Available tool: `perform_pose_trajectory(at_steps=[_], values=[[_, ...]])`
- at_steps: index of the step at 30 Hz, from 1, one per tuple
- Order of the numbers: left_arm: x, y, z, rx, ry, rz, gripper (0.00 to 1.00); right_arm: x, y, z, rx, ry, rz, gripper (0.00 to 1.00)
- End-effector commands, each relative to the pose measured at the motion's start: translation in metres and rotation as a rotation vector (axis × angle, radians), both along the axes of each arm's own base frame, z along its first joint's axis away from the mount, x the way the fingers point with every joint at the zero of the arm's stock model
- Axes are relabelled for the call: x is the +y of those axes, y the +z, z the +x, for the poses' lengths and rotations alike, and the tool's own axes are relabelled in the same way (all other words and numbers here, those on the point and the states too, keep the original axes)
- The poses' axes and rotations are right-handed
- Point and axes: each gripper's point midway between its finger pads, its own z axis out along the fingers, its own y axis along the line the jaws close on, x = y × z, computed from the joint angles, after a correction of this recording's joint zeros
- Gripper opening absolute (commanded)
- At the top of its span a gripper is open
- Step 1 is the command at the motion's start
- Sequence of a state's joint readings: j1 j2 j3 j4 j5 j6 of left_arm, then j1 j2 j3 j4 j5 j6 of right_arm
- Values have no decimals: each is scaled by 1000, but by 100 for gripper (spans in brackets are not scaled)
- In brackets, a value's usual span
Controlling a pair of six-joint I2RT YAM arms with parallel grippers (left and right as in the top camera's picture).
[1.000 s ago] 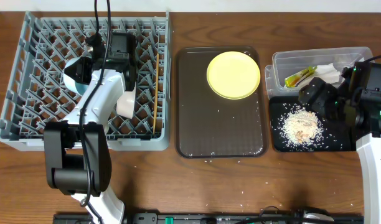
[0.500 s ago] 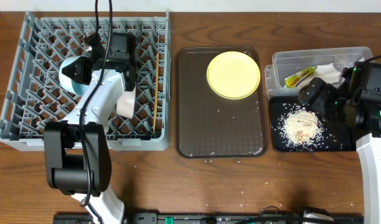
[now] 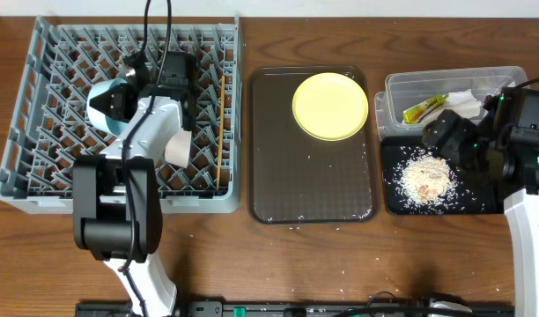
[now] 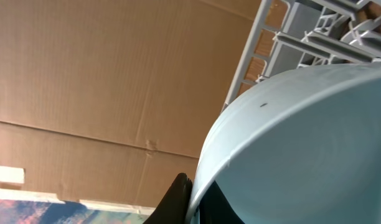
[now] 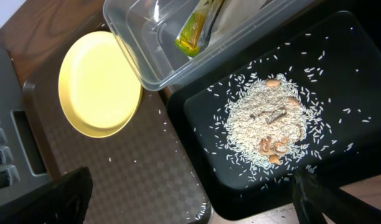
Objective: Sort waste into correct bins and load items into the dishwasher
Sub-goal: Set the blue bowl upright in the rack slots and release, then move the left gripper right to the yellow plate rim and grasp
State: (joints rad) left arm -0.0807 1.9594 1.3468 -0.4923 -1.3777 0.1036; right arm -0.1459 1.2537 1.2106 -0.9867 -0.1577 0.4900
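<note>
The dish rack [image 3: 40, 132] fills the left of the table and is where this step ends, so choose the landing spot first: the free pegs at its left-middle, under the left arm. The brown serving tray [image 3: 313, 176] in the middle, and the clear tub [image 3: 402, 88] and black tray [image 3: 397, 201] to the right, play no part now. The right gripper [image 3: 444, 139] hovers over the black tray with fingers spread wide and nothing between them, and is best left idle. The yellow plate [image 3: 330, 106] lies at the serving tray's far end, not yet loaded. The blue bowl [image 3: 105, 104] is the thing in hand: the left gripper [image 3: 127, 88] pinches its rim tightly, and the bowl is tipped on its side over the rack. I would lower it until the rim slips between two rows of pegs and the bowl leans on them, and only then open. Letting go higher risks it rolling into the white cup [image 3: 177, 145] just beside the arm (partly hidden, so how it sits is unclear). The chopsticks [image 3: 221, 132] along the rack's right side are out of the path. The napkin [image 3: 463, 99] and wrapper [image 3: 424, 108] sit in the tub, the rice [image 3: 425, 179] on the black tray.
</note>
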Motion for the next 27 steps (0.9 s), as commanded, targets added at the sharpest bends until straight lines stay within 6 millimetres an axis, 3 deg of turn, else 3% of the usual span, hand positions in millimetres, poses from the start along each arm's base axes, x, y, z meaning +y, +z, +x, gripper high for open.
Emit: perform_pose_trajectory(at_steps=[1, 10, 13, 16, 20, 27], values=[[0, -14, 3, 13, -3, -21, 8, -2, 1, 1, -1, -10, 2, 99], [-34, -9, 13, -6, -91, -37, 9, -2, 1, 1, -1, -10, 2, 99], [-46, -10, 16, -4, -122, -45, 17, -2, 1, 1, -1, -10, 2, 99], [-54, -9, 18, -7, -141, -45, 38, -2, 1, 1, -1, -10, 2, 99], [-67, 0, 19, -28, -175, -58, 54, -2, 1, 1, -1, -10, 2, 99], [-94, 9, 15, -94, -291, -310, 57, -2, 1, 1, -1, -10, 2, 99]])
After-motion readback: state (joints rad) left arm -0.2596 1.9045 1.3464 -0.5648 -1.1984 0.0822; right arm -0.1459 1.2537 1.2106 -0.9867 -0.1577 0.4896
